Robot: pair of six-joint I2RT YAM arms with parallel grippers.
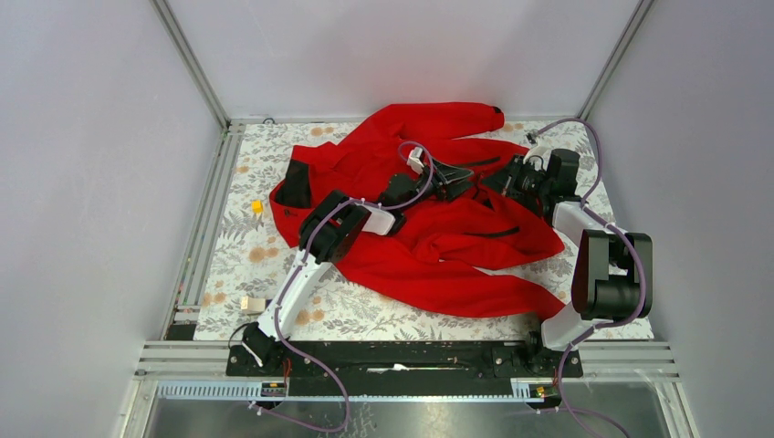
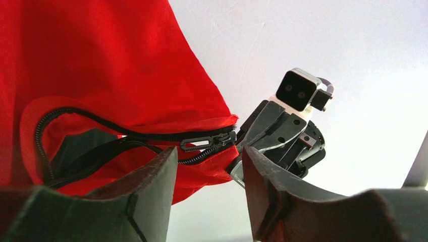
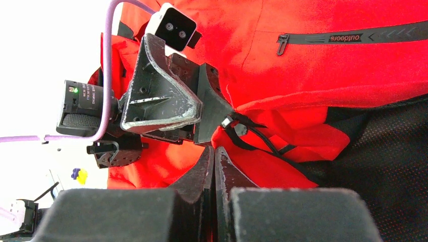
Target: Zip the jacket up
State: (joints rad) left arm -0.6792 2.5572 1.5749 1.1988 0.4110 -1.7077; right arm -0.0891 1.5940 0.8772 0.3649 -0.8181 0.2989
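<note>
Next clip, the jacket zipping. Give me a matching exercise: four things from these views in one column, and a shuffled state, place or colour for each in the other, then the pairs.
Things:
1. left gripper
2. right gripper
3. small block
4. collar lining

Descriptions:
A. black, at the jacket's left end in the top view
B. shut on the jacket's edge
C. yellow, on the table left of the jacket
D. open, facing the zipper slider

Pairs: 1-D, 2-B, 3-C, 4-A
</note>
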